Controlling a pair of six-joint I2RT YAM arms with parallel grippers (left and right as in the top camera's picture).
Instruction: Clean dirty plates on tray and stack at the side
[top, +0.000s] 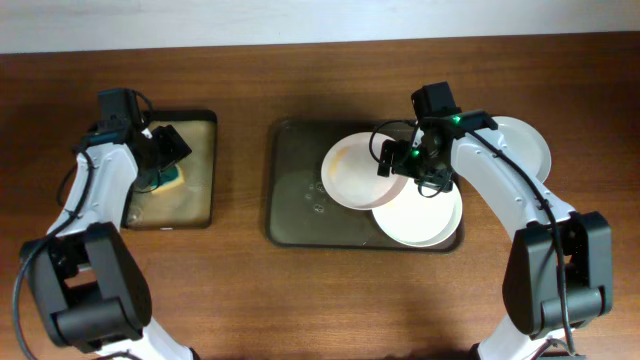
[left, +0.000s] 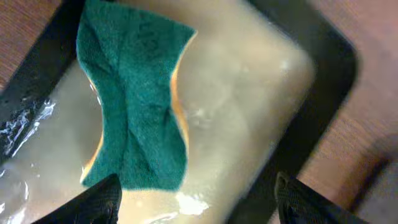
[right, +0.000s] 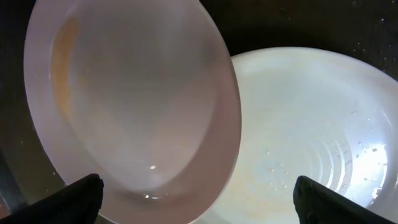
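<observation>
The dark tray (top: 295, 190) holds two white plates. One plate (top: 350, 172) (right: 130, 99) has a faint yellow smear, and its edge overlaps the other plate (top: 425, 218) (right: 311, 124). My right gripper (top: 415, 168) (right: 199, 202) hovers open above their overlap, fingers wide apart and holding nothing. A third plate (top: 525, 145) lies on the table to the right of the tray. My left gripper (top: 165, 160) (left: 199, 205) is open over a green and yellow sponge (left: 134, 106) (top: 172, 180), which lies loose, not gripped.
The sponge rests in a small black tray (top: 205, 165) (left: 323, 56) filled with cloudy tan liquid, at the left of the table. Water drops speckle the big tray's left half (top: 315, 200). Bare wooden table (top: 330, 300) lies in front.
</observation>
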